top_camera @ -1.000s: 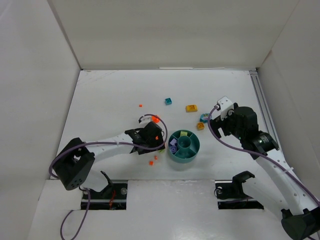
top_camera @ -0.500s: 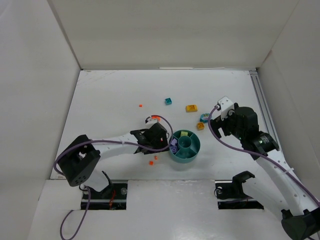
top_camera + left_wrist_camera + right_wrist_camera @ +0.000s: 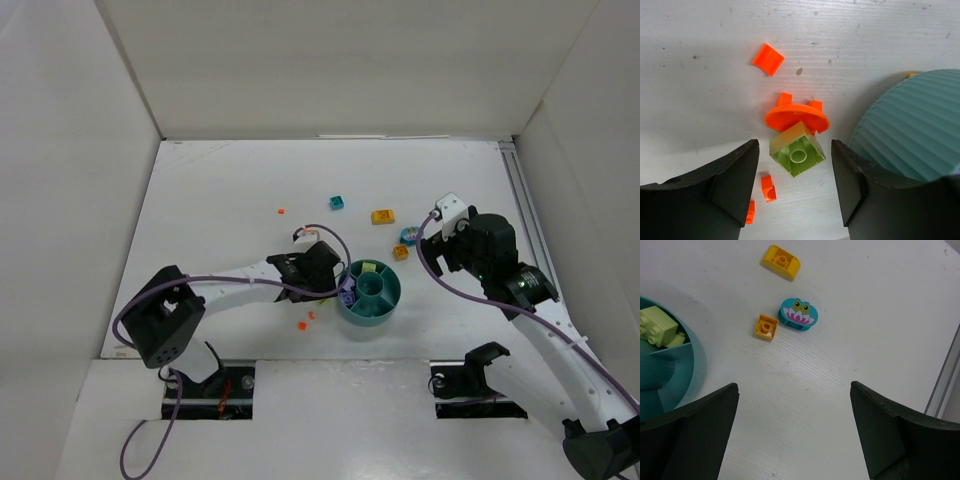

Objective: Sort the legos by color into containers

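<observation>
Left gripper [image 3: 795, 146] stands open just beside the dish [image 3: 912, 130], with a lime brick [image 3: 798, 151] lying between its fingers [image 3: 735, 180], touching neither, against an orange disc [image 3: 796, 116]. Right gripper [image 3: 794, 387] is spread wide over the table, with a teal piece [image 3: 798, 314] and a yellow brick [image 3: 766, 326] ahead of it.

Bright, even overhead light; soft shadows, sharp wrist views, no glare.

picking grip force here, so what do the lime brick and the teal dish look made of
Lime brick: hard moulded plastic, glossy and slightly translucent, with crisp edges and a round tube inside. Teal dish: probably plastic too, with a matte look. Fine parallel ridges run along its outer wall, perhaps printed layers, though that is uncertain.
</observation>
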Controlling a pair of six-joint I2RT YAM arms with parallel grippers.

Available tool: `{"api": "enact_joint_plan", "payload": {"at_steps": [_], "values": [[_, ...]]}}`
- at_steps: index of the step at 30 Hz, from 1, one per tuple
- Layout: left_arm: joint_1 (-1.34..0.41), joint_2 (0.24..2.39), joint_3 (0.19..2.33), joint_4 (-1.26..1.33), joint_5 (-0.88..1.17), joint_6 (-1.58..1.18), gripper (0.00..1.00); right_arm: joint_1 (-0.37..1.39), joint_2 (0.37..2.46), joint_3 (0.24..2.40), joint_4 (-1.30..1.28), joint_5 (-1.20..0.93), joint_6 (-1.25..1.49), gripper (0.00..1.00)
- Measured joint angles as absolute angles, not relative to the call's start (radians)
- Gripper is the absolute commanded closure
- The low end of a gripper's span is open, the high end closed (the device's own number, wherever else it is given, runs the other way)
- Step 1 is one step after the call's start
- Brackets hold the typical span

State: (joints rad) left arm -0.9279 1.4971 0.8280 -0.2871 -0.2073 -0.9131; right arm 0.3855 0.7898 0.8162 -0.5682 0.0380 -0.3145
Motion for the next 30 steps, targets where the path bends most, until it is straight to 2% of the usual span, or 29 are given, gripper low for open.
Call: {"api": "enact_joint_plan", "payload": {"at_steps": [6,10,14,22,30], "values": [[-0.954,1.547,0.858,-0.314,-0.218,-0.888,0.44,0.385,0.79,0.816,-0.568,0.038,-0.315,0.03],[-0.975,1.563,0.861,-0.316,-0.216,-0.884,0.58,0.385,0.79,0.816,-0.568,0.043,-0.315,0.03],[-0.976,1.564,0.865,-0.325,-0.219,-0.889,0.66,0.385,0.79,0.816,-0.568,0.045,-0.315,0.03],[-0.981,1.531,0.894,-0.386,-0.27,-0.892,0.72,0.385,0.79,0.816,-0.568,0.045,-0.315,0.03],[-0.981,1.407,1.012,-0.432,-0.315,-0.837,0.71,0.385,0.79,0.816,-0.568,0.051,-0.315,0.03]]}}
